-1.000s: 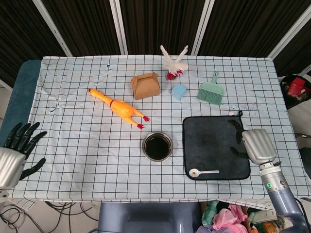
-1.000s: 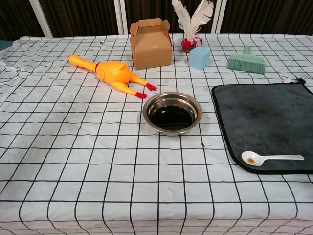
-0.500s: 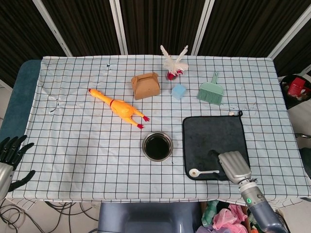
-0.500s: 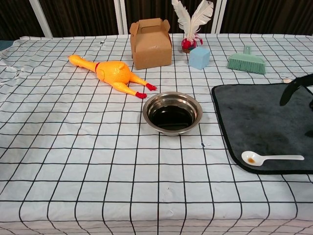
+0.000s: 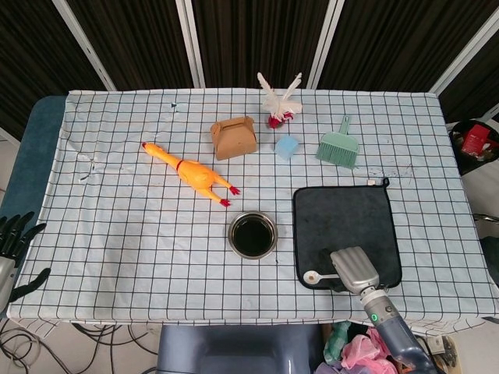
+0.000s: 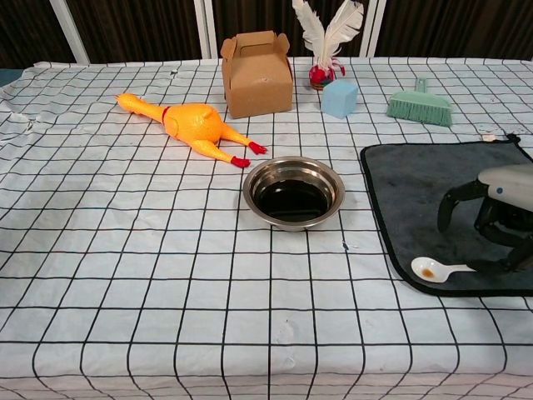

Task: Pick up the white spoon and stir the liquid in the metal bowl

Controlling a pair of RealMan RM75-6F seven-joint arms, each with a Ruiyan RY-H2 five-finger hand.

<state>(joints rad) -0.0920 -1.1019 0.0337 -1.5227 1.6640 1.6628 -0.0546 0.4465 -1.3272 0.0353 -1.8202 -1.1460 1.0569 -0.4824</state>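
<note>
None of the stirring has been done, and the pickup itself is judged not yet complete. At the near edge of the dark mat (image 6: 433, 196), which lies toward the table's near right corner, the white spoon (image 6: 433, 269) is seen lying flat, its bowl pointing left and marked with a small brown spot. The right hand (image 6: 498, 218) is placed directly over the spoon's handle, fingers curled down around it; whether the handle is actually gripped cannot be told, since the contact is hidden by the hand in both views. The left hand (image 5: 14, 248) is held off the table's near left corner, fingers apart and nothing in them. Further in, just left of the mat, the metal bowl (image 6: 294, 192) is found with its dark liquid undisturbed. What is left: the spoon must be secured and lifted, carried left to the bowl, dipped and moved around in the liquid.
</note>
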